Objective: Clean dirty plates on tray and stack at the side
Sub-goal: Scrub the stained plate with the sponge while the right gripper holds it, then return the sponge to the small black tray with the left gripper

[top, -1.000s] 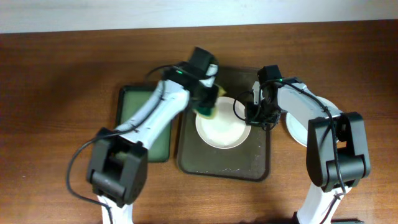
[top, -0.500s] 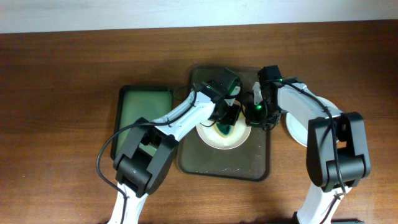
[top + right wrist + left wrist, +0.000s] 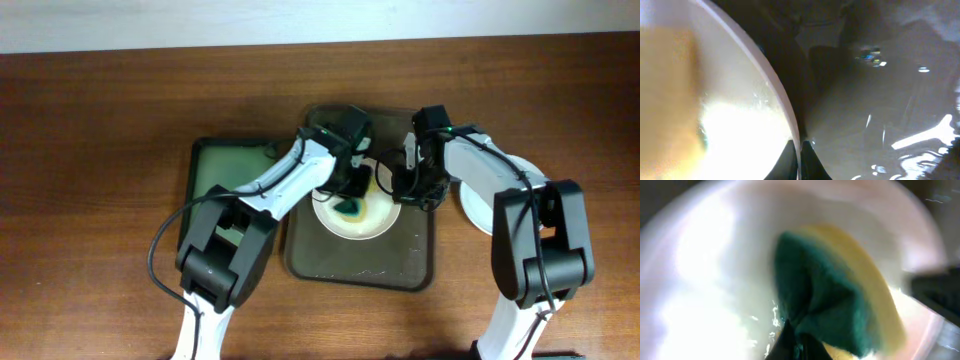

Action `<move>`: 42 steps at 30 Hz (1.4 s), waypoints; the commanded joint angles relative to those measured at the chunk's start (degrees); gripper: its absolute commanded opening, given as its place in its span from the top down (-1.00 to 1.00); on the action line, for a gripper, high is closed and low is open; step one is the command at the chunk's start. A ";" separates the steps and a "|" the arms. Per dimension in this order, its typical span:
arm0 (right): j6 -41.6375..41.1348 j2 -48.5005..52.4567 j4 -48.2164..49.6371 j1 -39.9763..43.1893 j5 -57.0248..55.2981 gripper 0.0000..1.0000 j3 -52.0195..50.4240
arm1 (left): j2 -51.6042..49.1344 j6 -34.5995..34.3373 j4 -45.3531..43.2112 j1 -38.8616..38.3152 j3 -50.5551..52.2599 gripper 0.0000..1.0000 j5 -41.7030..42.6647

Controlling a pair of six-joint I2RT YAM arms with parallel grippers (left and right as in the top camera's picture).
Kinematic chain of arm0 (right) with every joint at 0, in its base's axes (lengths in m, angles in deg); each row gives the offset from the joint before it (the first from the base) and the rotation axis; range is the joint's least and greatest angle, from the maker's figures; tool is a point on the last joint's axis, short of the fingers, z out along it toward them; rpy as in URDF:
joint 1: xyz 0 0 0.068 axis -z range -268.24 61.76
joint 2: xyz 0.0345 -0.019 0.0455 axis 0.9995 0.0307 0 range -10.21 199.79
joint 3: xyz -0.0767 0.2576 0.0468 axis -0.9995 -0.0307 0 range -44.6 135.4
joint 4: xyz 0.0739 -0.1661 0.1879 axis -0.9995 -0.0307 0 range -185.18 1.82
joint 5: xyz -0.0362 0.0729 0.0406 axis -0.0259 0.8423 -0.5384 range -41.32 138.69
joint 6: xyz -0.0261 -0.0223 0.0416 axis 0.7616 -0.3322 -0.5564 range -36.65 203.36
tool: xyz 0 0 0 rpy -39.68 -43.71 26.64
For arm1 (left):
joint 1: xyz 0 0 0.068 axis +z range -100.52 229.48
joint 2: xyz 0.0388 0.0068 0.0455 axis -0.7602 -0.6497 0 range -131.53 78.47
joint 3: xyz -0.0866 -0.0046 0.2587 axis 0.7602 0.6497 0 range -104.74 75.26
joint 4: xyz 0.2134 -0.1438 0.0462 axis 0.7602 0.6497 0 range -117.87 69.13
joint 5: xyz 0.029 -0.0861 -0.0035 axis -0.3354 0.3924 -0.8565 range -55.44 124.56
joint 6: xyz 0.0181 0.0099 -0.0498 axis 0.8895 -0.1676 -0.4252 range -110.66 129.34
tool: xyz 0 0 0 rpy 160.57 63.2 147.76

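A white plate [image 3: 352, 222] lies on the dark tray [image 3: 330, 265]. My left gripper [image 3: 352, 190] is shut on a green and yellow sponge [image 3: 835, 300] and presses it on the plate [image 3: 705, 270]. My right gripper [image 3: 403, 188] is shut on the plate's right rim [image 3: 785, 115], one finger on each side. A second white plate [image 3: 478, 212] lies on the table right of the tray, partly hidden by the right arm. A third plate is not in view.
A smaller green tray [image 3: 215, 165] with yellowish liquid stands left of the dark tray. The wet tray floor [image 3: 880, 100] shows in the right wrist view.
The left gripper swung from the plate's upper left rim onto the plate, then shifted back toward the upper left. The right arm has not moved.
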 commanded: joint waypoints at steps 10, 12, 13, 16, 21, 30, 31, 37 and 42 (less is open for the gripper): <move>-0.37 1.86 -0.26 -0.17 -2.36 0.92 -0.79 | 0.66 -0.22 -1.31 -0.50 -1.68 1.00 -4.72; -0.37 1.86 -0.26 -0.17 -2.36 0.91 -0.79 | 0.57 -4.39 -2.99 -2.84 -1.68 1.00 1.88; -0.37 1.86 -0.26 -0.17 -2.36 0.92 -0.79 | 0.57 -6.40 -4.20 -3.91 -1.68 1.00 3.50; -0.37 1.86 -0.31 -0.17 -2.36 0.91 -0.79 | 0.57 -9.66 -8.39 -5.75 -1.68 1.00 6.88; -0.37 1.86 -0.28 -0.17 -2.36 0.91 -0.79 | 0.57 -9.97 -8.35 -5.38 -1.68 1.00 9.35; -0.37 1.86 -0.35 -0.17 -2.34 0.91 -0.79 | 0.59 -5.99 1.36 -0.13 -1.70 1.00 -12.17; -0.37 1.86 -0.35 -0.17 -2.34 0.91 -0.79 | 0.70 -5.18 2.03 0.70 -1.70 1.00 -15.04; -0.35 1.86 -1.36 -0.17 -2.34 0.91 -0.79 | 8.87 -5.05 3.78 6.82 -2.19 1.00 -11.32; -0.35 1.86 -1.55 -0.17 -2.32 0.92 -0.79 | 20.41 -3.41 8.87 14.23 -2.16 1.00 -7.34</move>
